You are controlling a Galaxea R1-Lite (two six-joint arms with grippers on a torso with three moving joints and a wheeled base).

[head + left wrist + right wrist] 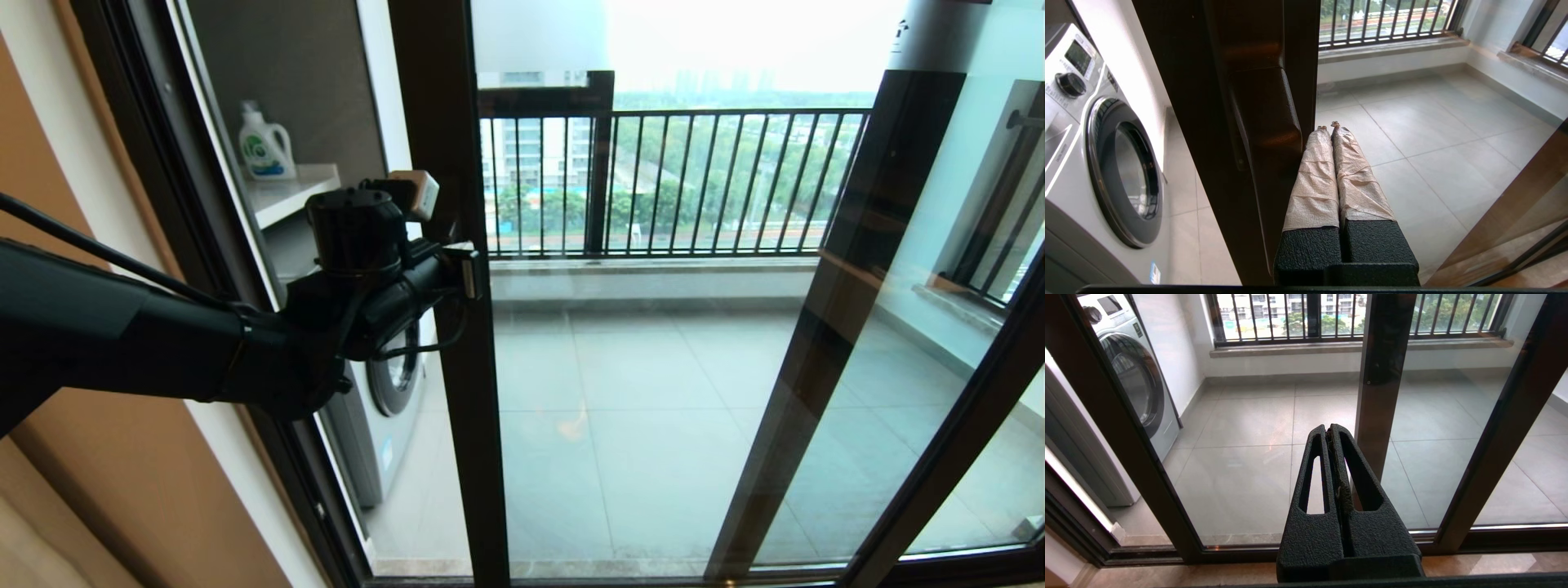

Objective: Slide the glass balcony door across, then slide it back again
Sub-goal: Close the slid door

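While left gripper [1329, 127] touches handle | glass balcony door [653, 367] clear, dark-brown frame

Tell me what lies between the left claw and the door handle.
Nothing: in the left wrist view the shut left claw lies directly alongside the dark bar handle of the glass balcony door.

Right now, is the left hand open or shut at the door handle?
Shut. The left hand has both taped fingers pressed together, empty, lying against the side of the glass balcony door's bar handle rather than gripping it.

The door [457, 327] is viewed from above by the head camera, closely from beside its frame by the left wrist camera, and from low indoors by the right; the washer [1106, 163] is shared by all.
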